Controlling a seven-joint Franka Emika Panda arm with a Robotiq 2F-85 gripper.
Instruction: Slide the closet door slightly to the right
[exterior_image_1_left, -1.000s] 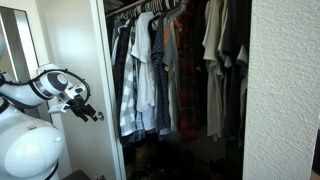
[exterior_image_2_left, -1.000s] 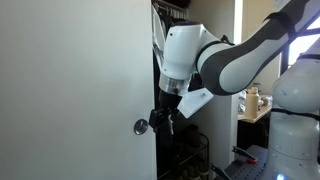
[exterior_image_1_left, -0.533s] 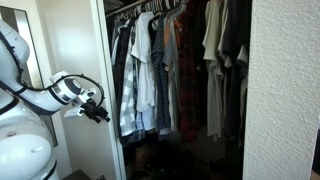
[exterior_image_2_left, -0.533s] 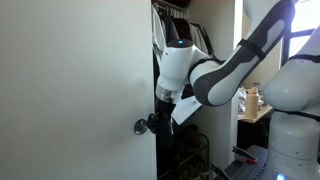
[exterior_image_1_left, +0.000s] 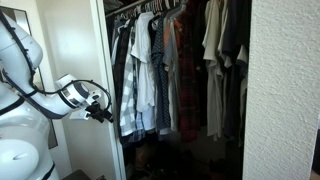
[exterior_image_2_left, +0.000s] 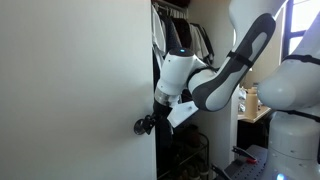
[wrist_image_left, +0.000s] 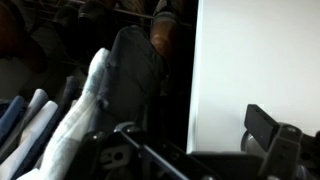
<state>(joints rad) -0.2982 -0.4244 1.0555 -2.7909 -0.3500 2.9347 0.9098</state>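
One closet door (exterior_image_2_left: 70, 90), long axis upright, its free edge meeting the gripper (exterior_image_2_left: 146, 124) low down. Rightward lie the hanging clothes (exterior_image_1_left: 150, 70); the jaws are apart.

Stood upright: the closet door (exterior_image_2_left: 70, 80), a tall, plain white flat panel, smooth and unmarked, filling the left of an exterior view from top to bottom. Ended at a straight vertical right edge, hard against the dark closet opening (exterior_image_2_left: 160, 60). Seen edge-on as the closet door (exterior_image_1_left: 78, 50) farther left. In the wrist view, filled the right side as a bare white face (wrist_image_left: 255, 60). Pull low on the edge visible.
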